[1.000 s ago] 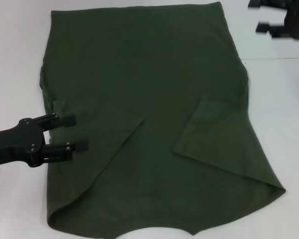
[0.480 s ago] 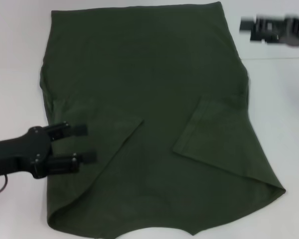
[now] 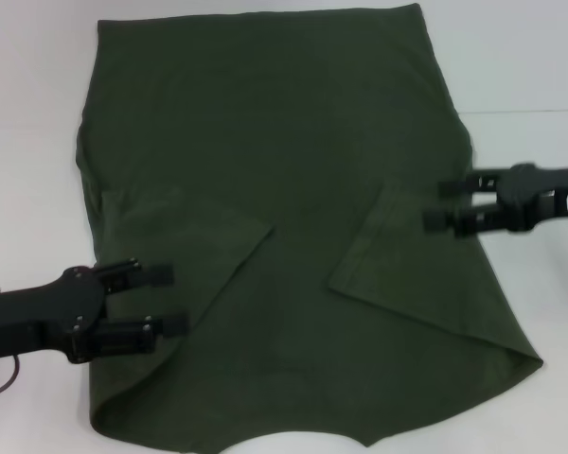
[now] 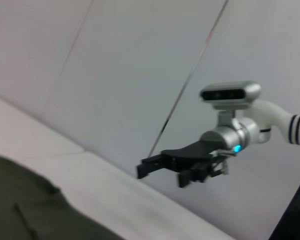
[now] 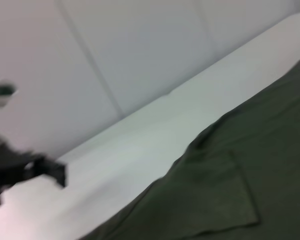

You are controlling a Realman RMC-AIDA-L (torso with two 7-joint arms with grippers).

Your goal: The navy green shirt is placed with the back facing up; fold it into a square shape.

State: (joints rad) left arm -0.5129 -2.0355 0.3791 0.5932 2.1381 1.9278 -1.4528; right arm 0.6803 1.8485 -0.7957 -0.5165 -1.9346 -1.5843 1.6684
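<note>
The navy green shirt (image 3: 284, 142) lies flat on the white table, plain side up, both sleeves folded inward. My left gripper (image 3: 166, 301) hovers open over the shirt's left side, near the folded left sleeve (image 3: 189, 236). Over the shirt's right edge my right gripper (image 3: 442, 203) is open, beside the folded right sleeve (image 3: 407, 270). Neither holds any cloth. The left wrist view shows the right gripper (image 4: 160, 172) farther off, above the table, and a corner of the shirt (image 4: 25, 210). In the right wrist view the shirt (image 5: 240, 200) and its folded sleeve show, with the left gripper (image 5: 40, 172) blurred beyond.
The white table (image 3: 38, 113) surrounds the shirt on the left and right. A thin seam (image 3: 530, 112) runs across the table at the right. The shirt's collar end reaches the near edge of the head view.
The left gripper has moved nearer and slightly right over the shirt's left side. The right gripper has come from the far right corner to the shirt's right edge.
</note>
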